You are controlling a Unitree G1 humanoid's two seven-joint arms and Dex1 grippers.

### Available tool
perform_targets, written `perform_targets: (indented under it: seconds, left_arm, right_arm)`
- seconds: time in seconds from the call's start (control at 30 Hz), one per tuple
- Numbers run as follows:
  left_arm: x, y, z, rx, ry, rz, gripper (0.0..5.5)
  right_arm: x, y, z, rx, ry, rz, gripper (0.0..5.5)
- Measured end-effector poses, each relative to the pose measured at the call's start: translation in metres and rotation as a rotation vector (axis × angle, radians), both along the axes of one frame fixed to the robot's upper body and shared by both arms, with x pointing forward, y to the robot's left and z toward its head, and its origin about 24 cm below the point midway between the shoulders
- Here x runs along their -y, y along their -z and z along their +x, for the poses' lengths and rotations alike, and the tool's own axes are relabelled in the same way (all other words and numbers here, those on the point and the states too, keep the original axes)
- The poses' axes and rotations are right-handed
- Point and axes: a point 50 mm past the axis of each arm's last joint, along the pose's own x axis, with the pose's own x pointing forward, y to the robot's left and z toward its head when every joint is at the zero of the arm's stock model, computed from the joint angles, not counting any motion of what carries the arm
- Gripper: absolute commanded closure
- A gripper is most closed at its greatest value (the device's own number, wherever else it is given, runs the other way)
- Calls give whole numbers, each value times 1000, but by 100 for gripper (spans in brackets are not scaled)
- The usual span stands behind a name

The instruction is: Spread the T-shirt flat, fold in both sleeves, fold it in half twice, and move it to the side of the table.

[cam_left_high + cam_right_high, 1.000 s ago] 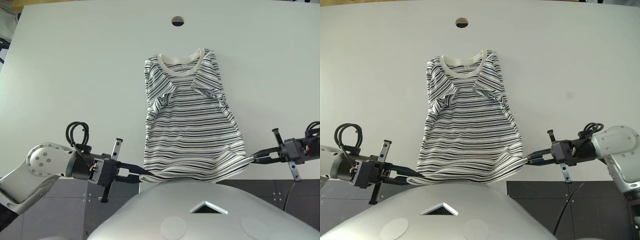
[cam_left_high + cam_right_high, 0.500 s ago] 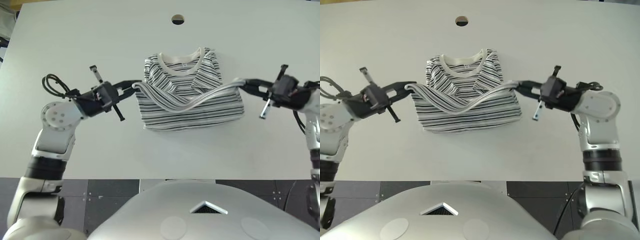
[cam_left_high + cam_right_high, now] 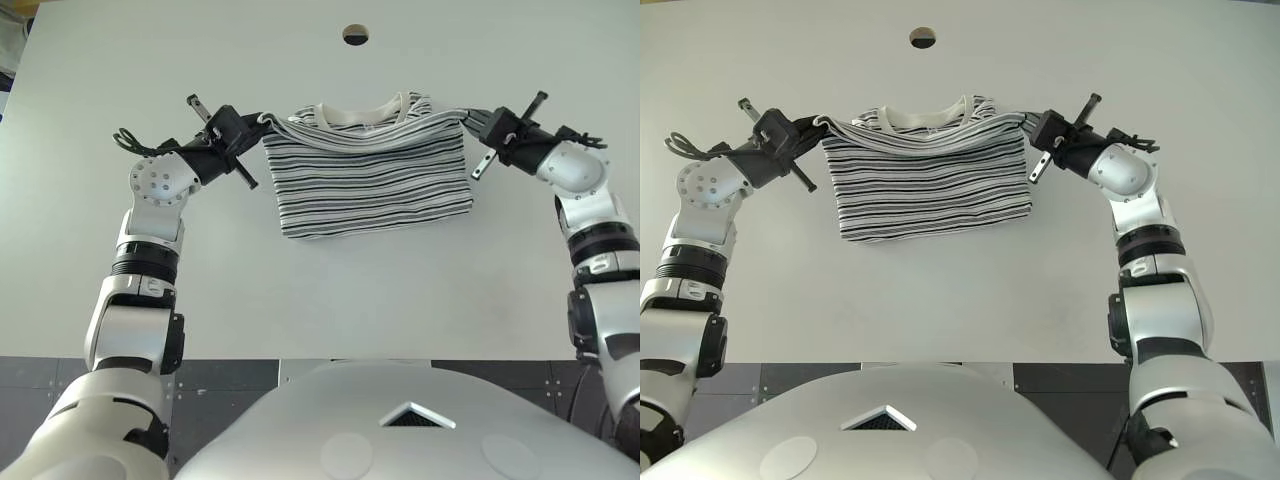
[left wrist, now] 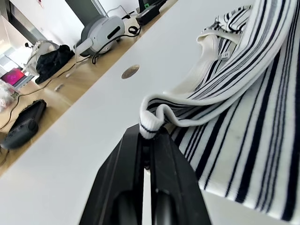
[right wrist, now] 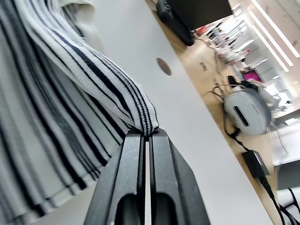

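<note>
upper centre of the left eye frame: striped t-shirt (image 3: pixel 372 180) lies on the white desk (image 3: pixel 320 290), folded bottom-over-top into a wide rectangle. collar (image 3: pixel 362 110) sits at the top edge of the stack, peeking out above the folded layer. the fold line runs along the lower edge, slightly tilted, lower toward the left of the frame.

left gripper (image 3: pixel 264 122) is at the upper left corner of the shirt, fingers (image 4: pixel 131 159) clenched on a hem corner. left wrist view shows the white ribbed hem (image 4: pixel 151 125) bunched between the two black tips. right gripper (image 3: pixel 466 118) is at the upper right corner, its fingers pinched tight on the opposite hem corner, with striped cloth draping away from the tips in the right wrist view. the hem is stretched between the two grippers, just below the collar. it is raised a little off the layer beneath at both corners; can't tell whether the middle is touching.

both arms are extended forward, one at each side of the frame, forearms angled inward toward the shirt.

round cable hole (image 3: pixel 354 37) in the desk at top centre of the frame, above the collar and apart from the shirt. beyond the far desk edge in the left wrist view: a wooden surface (image 4: pixel 61 96) carrying a white headset (image 4: pixel 101 32), dark gear and cables.
</note>
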Motion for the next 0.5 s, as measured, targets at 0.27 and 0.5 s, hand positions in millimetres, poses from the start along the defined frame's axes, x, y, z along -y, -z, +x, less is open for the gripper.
perform_targets:
  seconds: [0.27, 0.5]
  left_arm:
    - [-5, 9, 11, -32, -93, -53, 397]
    - [-23, 7, 27, -95, -335, -184, 382]
  right_arm:
    - [-10, 10, 16, -27, 138, 27, 442]
    - [-8, 8, 34, -138, 415, 237, 425]
